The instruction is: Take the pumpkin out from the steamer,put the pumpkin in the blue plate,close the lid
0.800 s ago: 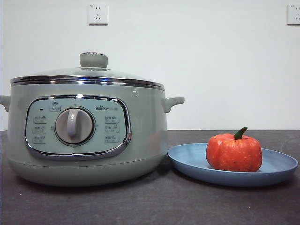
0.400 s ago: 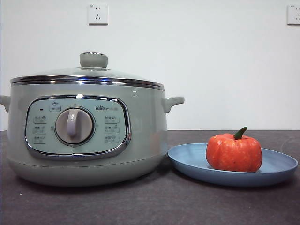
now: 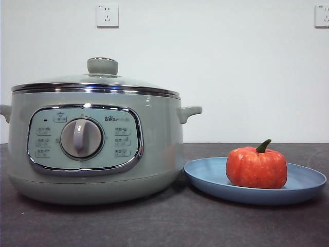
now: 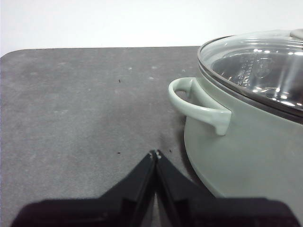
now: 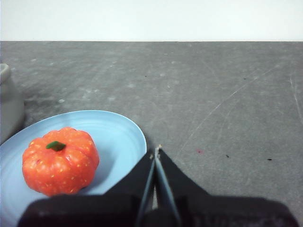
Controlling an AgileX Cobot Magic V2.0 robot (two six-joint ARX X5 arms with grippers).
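The orange pumpkin (image 3: 256,167) (image 5: 60,161) with its green stem sits upright in the blue plate (image 3: 205,177) (image 5: 120,135), to the right of the steamer (image 3: 154,139) (image 4: 246,142). The glass lid (image 3: 77,82) (image 4: 258,66) rests on the steamer's chrome rim, its pale green knob (image 3: 102,66) on top. My left gripper (image 4: 155,152) is shut and empty, over the table beside the steamer's side handle (image 4: 196,105). My right gripper (image 5: 155,150) is shut and empty, just past the plate's rim, away from the pumpkin. Neither arm appears in the front view.
The dark grey table (image 3: 169,221) stretches bare around the steamer and plate. A white wall behind holds two sockets (image 3: 107,15) (image 3: 322,15). The table's far edge (image 4: 94,48) shows in the left wrist view.
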